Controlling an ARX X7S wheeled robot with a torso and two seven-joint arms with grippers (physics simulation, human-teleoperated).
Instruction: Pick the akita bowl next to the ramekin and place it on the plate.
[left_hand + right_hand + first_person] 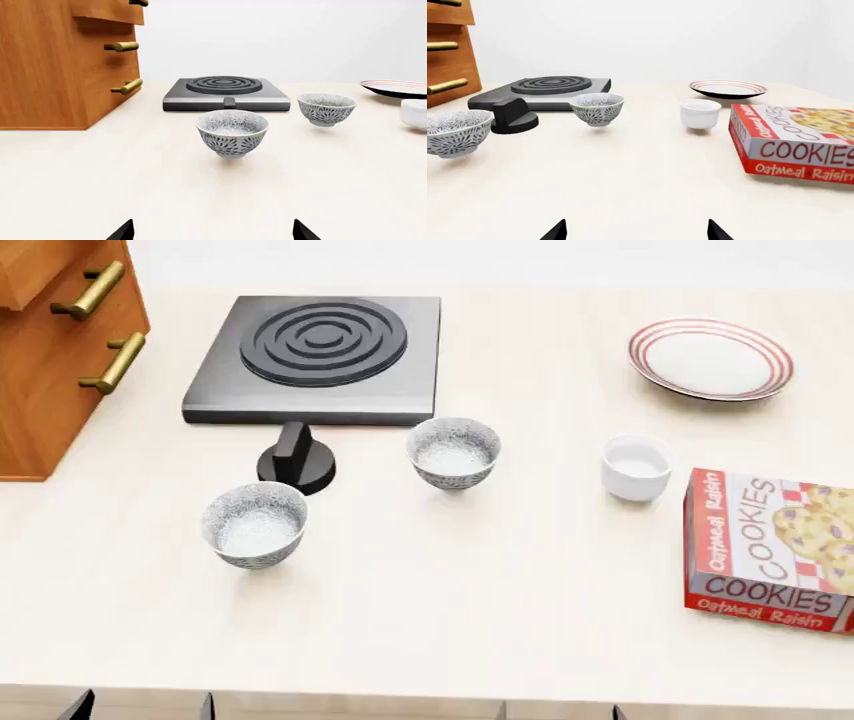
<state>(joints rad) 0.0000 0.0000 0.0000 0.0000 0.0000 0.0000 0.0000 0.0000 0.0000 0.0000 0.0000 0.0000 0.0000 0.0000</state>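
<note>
The akita bowl [454, 452] [597, 108] [326, 109], grey-and-white speckled, stands upright mid-counter, left of the plain white ramekin [635, 466] [700, 115] [415, 112]. At the back right lies the red-ringed plate [711, 359] [728, 90] [400, 89] with nothing on it. My left gripper [213, 231] [143, 706] is open and holds nothing, at the counter's front edge. My right gripper [636, 231] [561, 710] is open too, well short of the bowl and ramekin.
A second identical bowl [255, 524] [232, 132] [457, 132] sits front left. A black knob [296, 458] and a hotplate [318, 355] lie behind it. A wooden drawer unit [54, 350] stands far left and a cookie box [774, 545] far right.
</note>
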